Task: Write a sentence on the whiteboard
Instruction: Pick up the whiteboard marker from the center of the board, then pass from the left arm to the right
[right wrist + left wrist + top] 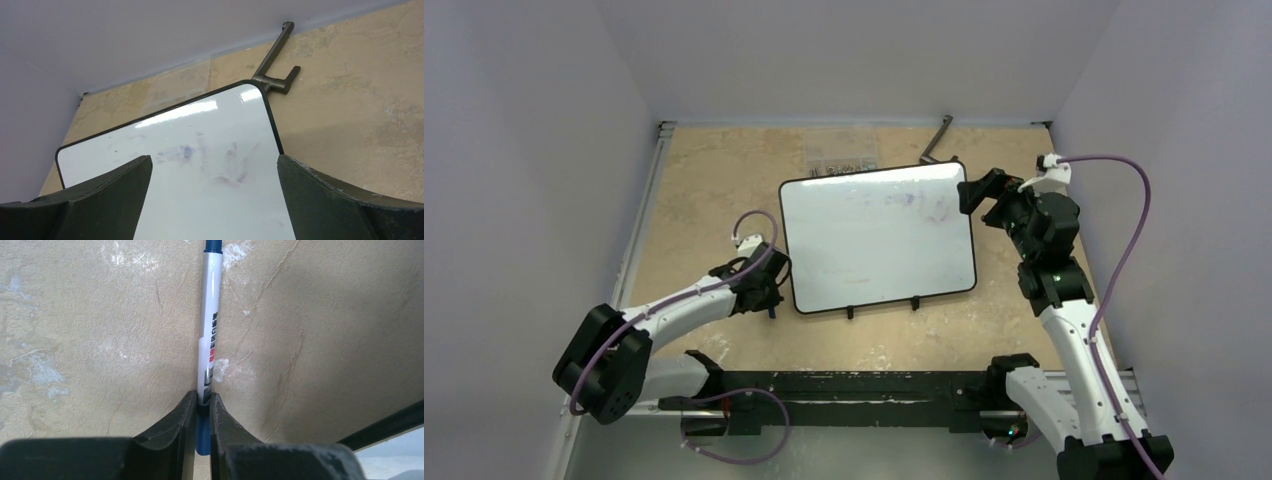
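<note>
The left claw [202, 399] is pinching a white-barrelled, blue-capped marker pen [210, 315] beside the glossy white, black-framed whiteboard [879, 240] lying flat on the beige worktop [714, 180]; the right claw [215, 160] is hanging wide open over its far-right corner.

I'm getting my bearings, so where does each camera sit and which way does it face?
Top: above, behind the bases, looking down on the table, whiteboard, left arm and right arm.
Left wrist: looks along the left gripper, shut on a marker, down at the table.
Right wrist: looks past the open right gripper, across the whiteboard toward the back wall.
Shared: top and right wrist both show the whiteboard and a metal handle.
</note>
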You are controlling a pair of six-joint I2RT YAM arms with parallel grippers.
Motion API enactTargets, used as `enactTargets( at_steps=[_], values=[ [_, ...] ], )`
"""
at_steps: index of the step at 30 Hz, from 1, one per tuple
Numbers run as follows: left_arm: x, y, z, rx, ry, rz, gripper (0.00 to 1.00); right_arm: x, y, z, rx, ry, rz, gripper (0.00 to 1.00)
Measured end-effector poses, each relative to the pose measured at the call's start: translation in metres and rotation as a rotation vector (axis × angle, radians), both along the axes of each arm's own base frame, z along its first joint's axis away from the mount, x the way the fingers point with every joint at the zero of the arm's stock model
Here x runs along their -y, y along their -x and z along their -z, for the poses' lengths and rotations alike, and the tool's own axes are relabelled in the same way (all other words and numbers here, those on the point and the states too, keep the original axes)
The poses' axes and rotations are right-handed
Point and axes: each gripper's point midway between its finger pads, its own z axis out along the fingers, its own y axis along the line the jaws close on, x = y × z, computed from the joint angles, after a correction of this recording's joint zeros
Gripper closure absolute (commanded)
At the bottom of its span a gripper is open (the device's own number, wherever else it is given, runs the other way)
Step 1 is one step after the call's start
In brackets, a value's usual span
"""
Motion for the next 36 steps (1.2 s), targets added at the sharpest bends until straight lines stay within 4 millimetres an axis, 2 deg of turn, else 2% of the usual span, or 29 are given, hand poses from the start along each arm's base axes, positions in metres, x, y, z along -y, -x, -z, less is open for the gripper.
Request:
enactTargets(
  at_steps=[2, 3, 5, 7, 9, 10, 11, 19, 24, 27, 31, 33, 36],
  values=[
    [0.0, -0.001, 0.0, -0.004, -0.004, -0.013, 0.64, 0.0, 0.0, 0.001, -0.003, 0.001, -0.001, 0.01],
    [0.0, -0.001, 0.0, -0.004, -0.006, -0.014, 0.57, 0.0, 0.0, 0.001, -0.003, 0.001, 0.0, 0.01],
    [0.003, -0.004, -0.001, 0.001, 0.004, -0.029, 0.52, 0.0, 0.0, 0.001, -0.003, 0.001, -0.001, 0.01],
    [0.006, -0.007, -0.002, 0.004, 0.011, -0.036, 0.57, 0.0, 0.0, 0.001, -0.003, 0.002, -0.001, 0.01],
    [0.007, -0.007, -0.001, 0.0, 0.01, -0.038, 0.75, 0.0, 0.0, 0.001, -0.003, 0.002, -0.002, 0.01],
    [0.006, -0.008, 0.0, 0.001, 0.006, -0.042, 0.91, 0.0, 0.0, 0.001, -0.003, 0.002, -0.002, 0.01],
    [0.006, -0.01, 0.001, 0.002, -0.001, -0.048, 1.0, 0.0, 0.0, 0.001, -0.003, 0.002, -0.003, 0.01],
    [0.009, -0.016, 0.0, 0.025, 0.016, -0.069, 1.0, -0.002, 0.0, 0.001, -0.003, 0.001, -0.01, 0.01],
    [0.002, -0.003, -0.007, 0.004, 0.013, -0.063, 1.0, -0.006, 0.0, 0.004, -0.013, -0.005, -0.034, 0.01],
    [-0.002, 0.002, -0.025, 0.037, 0.03, -0.052, 1.0, -0.005, -0.004, 0.011, -0.059, -0.017, -0.019, 0.01],
    [-0.004, 0.003, -0.058, 0.104, 0.057, -0.027, 1.0, -0.006, -0.007, 0.015, -0.101, -0.032, -0.011, 0.01],
    [-0.005, 0.002, -0.078, 0.147, 0.072, -0.009, 1.0, -0.009, -0.007, 0.014, -0.107, -0.039, -0.026, 0.01],
    [-0.007, 0.003, -0.104, 0.21, 0.092, 0.021, 1.0, -0.024, -0.002, 0.011, -0.104, -0.058, -0.115, 0.01]
  ],
)
